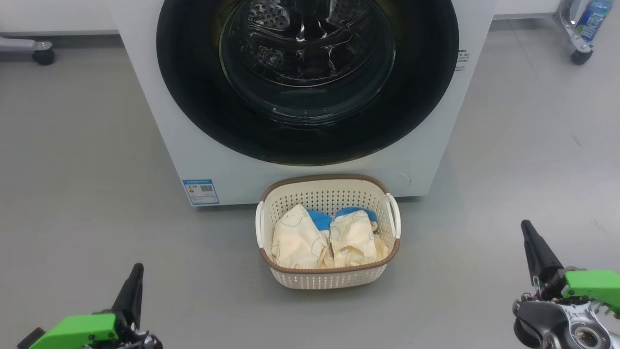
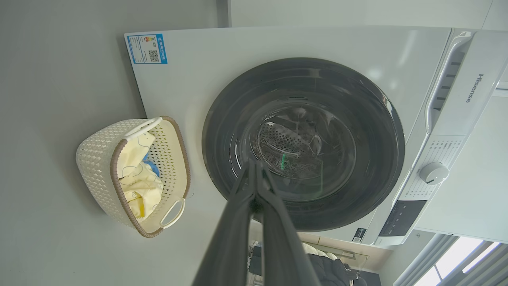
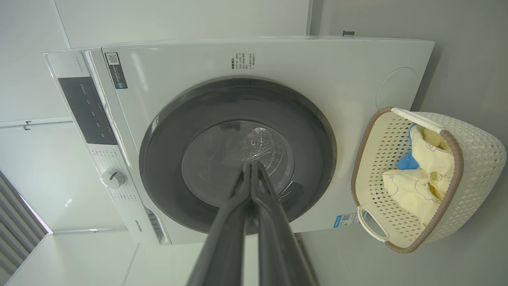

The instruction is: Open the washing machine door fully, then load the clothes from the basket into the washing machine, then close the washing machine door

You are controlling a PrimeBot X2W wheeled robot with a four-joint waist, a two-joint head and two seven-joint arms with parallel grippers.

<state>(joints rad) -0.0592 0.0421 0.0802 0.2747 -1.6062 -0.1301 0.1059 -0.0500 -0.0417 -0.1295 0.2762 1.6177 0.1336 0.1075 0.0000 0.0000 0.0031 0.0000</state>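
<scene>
Left claw (image 1: 136,271), right claw (image 1: 528,230) — both closed — flank the basket (image 1: 324,279).

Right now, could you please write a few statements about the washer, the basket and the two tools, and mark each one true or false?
The washer door is shut. True.
The basket stands on the floor before the washer. True.
The basket is empty. False: cream clothes lie in it.
The left tool grips a garment. False: it is shut, empty, apart from the basket.
The right tool is shut. True.
</scene>
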